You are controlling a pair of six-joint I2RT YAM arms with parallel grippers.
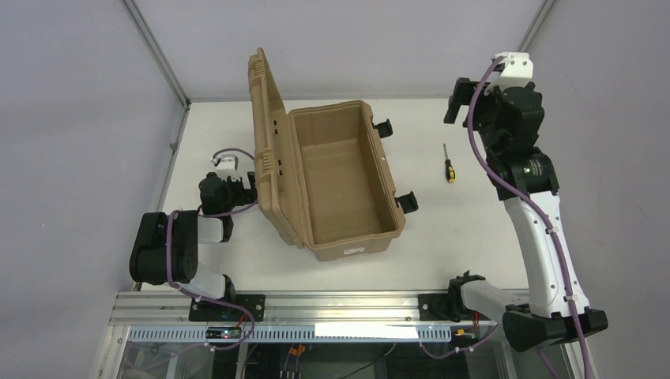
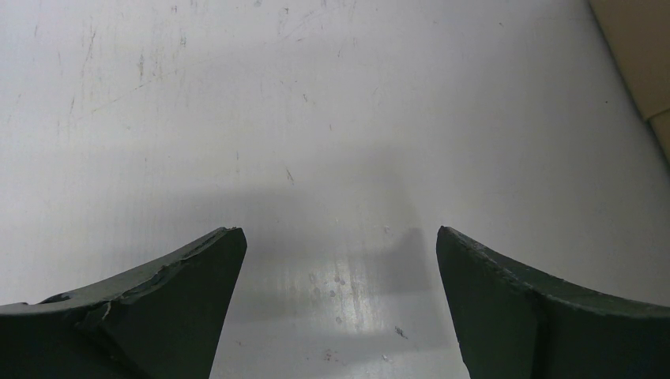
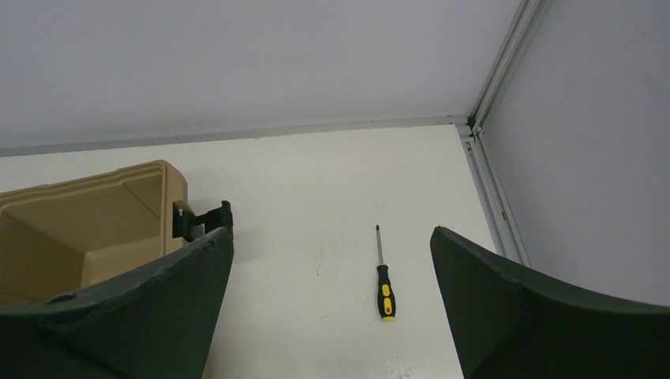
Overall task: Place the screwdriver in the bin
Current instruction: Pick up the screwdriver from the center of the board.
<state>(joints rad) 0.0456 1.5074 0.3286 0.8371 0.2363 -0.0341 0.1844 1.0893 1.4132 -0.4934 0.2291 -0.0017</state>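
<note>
The screwdriver (image 1: 449, 166) (image 3: 384, 280) lies flat on the white table (image 1: 474, 237), in the right half and nearer the far edge than the near one. Its thin shaft points toward the far edge and its black and yellow handle toward the near edge. It rests apart from everything, to the right of the bin (image 1: 371, 241), between the bin's two black latches (image 1: 406, 202) and the right arm. The bin stands in the middle of the table with its long side running from far to near. Its ribbed lid (image 1: 269, 150) is swung up on the left side, and a small white label (image 1: 355, 251) sits on the near wall. The right gripper (image 1: 457, 101) (image 3: 332, 233) hangs raised toward the far right corner, beyond the screwdriver's tip, jaws wide apart and holding nothing. From its wrist camera the screwdriver shows on the table between the two dark fingers (image 3: 158, 300), well clear of both. The left gripper (image 1: 239, 189) (image 2: 340, 233) sits low by the table's left edge, just beside the outside of the lid, jaws also apart with only scratched table surface between them.
</note>
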